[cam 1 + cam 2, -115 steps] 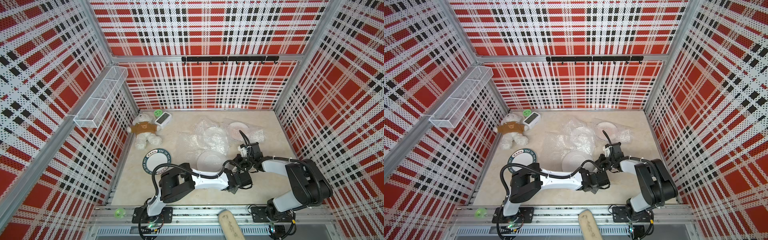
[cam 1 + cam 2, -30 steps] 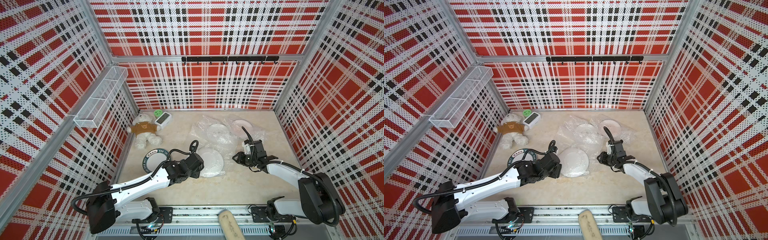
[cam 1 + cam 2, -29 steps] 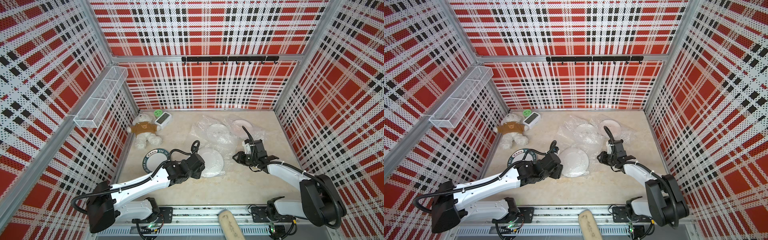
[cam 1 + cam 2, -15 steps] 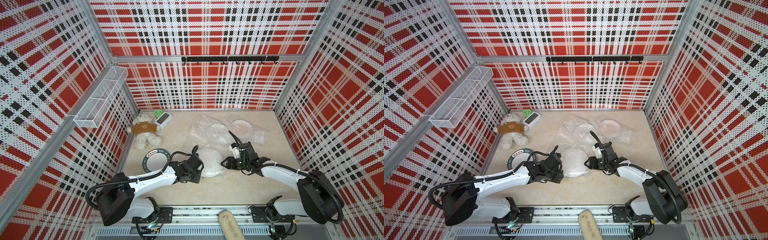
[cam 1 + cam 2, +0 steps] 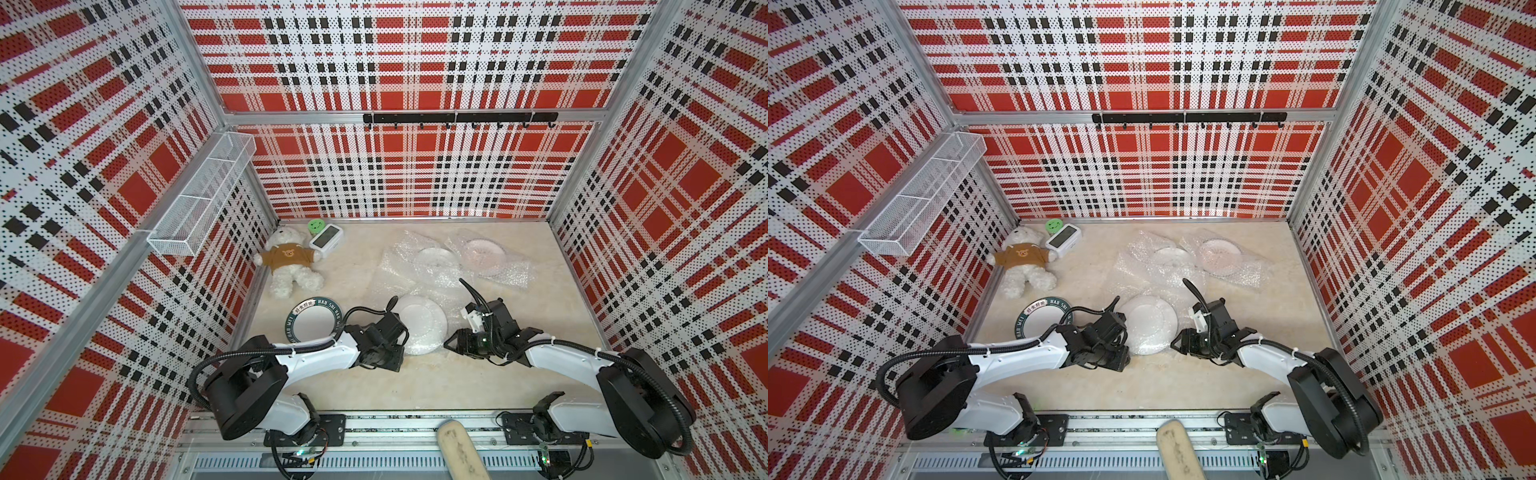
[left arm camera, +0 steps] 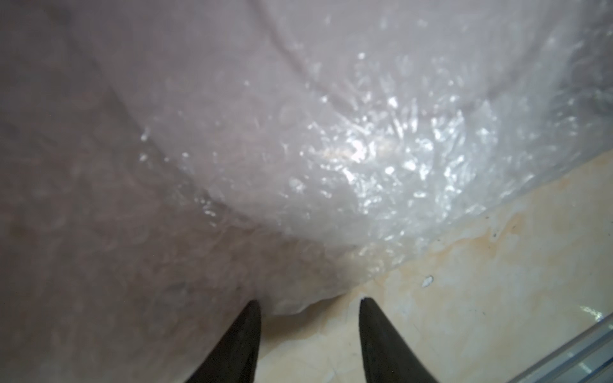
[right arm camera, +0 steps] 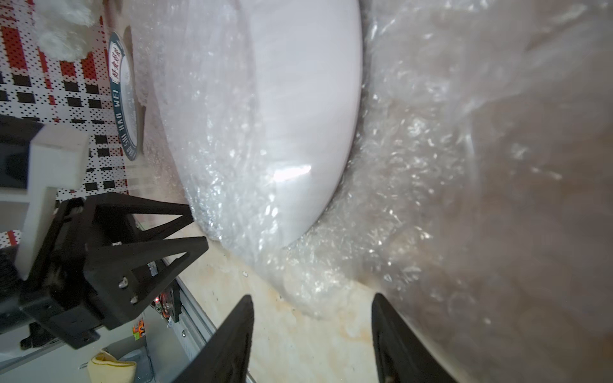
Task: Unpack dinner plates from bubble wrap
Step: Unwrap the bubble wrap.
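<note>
A white dinner plate (image 5: pixel 422 322) (image 5: pixel 1148 318) lies at the table's middle, wrapped in bubble wrap (image 6: pixel 365 149) (image 7: pixel 232 159). My left gripper (image 5: pixel 404 340) (image 5: pixel 1128 337) (image 6: pixel 310 300) is open at its left near edge, and the wrap's edge reaches in beside one fingertip. My right gripper (image 5: pixel 447 343) (image 5: pixel 1173 343) (image 7: pixel 311 296) is open at the plate's right near edge, with a wrap fold just ahead of its tips. A bare dark-rimmed lettered plate (image 5: pixel 311 324) (image 7: pixel 124 99) lies to the left. Two wrapped plates (image 5: pixel 434 257) (image 5: pixel 482 253) lie further back.
Loose bubble wrap (image 5: pixel 399 282) is spread behind the middle plate. A teddy bear (image 5: pixel 291 262) and a white clock (image 5: pixel 326 237) sit at the back left. A wire basket (image 5: pixel 199 199) hangs on the left wall. A yellowish object (image 5: pixel 459 451) lies on the front rail.
My right gripper has moved left and nearer to the front, up to the middle plate's edge, and its jaws have widened. My left gripper has closed in on the plate's other side and widened.
</note>
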`<state>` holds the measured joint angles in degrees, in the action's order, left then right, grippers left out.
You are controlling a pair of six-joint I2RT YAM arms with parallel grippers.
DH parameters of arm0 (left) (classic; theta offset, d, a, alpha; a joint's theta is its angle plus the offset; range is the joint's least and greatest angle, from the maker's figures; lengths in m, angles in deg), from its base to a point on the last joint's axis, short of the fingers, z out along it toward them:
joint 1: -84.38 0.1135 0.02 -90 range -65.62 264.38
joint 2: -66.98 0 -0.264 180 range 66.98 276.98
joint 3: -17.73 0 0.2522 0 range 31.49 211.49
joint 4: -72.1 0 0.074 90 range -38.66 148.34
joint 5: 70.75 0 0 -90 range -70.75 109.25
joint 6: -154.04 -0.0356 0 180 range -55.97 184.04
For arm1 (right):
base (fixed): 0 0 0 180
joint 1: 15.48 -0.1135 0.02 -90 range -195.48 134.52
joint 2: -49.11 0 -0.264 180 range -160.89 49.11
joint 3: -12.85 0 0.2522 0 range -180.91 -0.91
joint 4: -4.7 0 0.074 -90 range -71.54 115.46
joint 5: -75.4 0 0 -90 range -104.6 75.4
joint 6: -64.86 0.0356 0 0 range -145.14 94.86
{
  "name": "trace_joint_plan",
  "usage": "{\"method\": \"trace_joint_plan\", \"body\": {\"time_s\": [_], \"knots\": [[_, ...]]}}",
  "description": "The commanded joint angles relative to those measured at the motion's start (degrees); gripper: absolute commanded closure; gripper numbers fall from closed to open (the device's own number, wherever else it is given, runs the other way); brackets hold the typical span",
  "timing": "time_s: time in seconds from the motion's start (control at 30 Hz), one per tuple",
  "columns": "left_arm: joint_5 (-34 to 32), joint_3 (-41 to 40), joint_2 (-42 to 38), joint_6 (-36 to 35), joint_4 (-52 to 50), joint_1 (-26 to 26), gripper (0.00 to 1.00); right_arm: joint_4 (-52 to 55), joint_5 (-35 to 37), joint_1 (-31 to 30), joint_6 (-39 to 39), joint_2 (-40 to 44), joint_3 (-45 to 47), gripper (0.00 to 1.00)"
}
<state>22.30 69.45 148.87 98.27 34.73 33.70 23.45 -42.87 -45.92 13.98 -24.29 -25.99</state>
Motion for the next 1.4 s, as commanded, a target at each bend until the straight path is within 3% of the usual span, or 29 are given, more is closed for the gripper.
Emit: {"method": "trace_joint_plan", "body": {"time_s": [0.0,0.17,0.5,0.7,0.83,0.97,1.17,1.27,1.37], "knots": [[1.22,1.26,1.91,0.07,2.29,-0.96,0.49,-1.05,-1.86,-0.28,2.08,5.01,1.92,0.38],[1.98,2.3,4.87,0.38,4.45,-2.26,0.49,-1.14,-2.34,-0.74,3.94,10.13,3.45,0.33],[2.02,1.31,3.72,2.06,5.91,-3.6,0.49,-16.82,-1.38,-1.77,11.82,-4.24,5.59,0.48],[3.38,-0.87,0.79,3.09,7.68,-2.66,0.43,-25.56,0.45,-1.81,16.46,-9.44,5.45,0.65],[4.98,-4.14,-3.88,5.63,9.58,-0.77,0.37,-26.07,1.8,-1.79,18.59,-9.62,5.81,0.87],[4.52,-5.67,-10.5,5.31,7.84,-0.63,0.32,-23.77,1.79,-1.96,19.06,-7.53,5.36,0.98],[-6.47,1.48,-13.54,-1.14,-0.82,-6.67,0.28,-15.78,2.2,-2.22,16.74,-3.71,2.62,1.0],[-8.48,3.73,-11.24,-2.42,-1.43,-7.86,0.27,-11.41,3.2,-2.24,14.65,-2.38,1.2,0.94],[-7.75,4.68,-9.13,-2.76,-0.67,-7.86,0.27,-7.96,4.41,-2.26,13.46,-0.91,0.1,0.76]]}}
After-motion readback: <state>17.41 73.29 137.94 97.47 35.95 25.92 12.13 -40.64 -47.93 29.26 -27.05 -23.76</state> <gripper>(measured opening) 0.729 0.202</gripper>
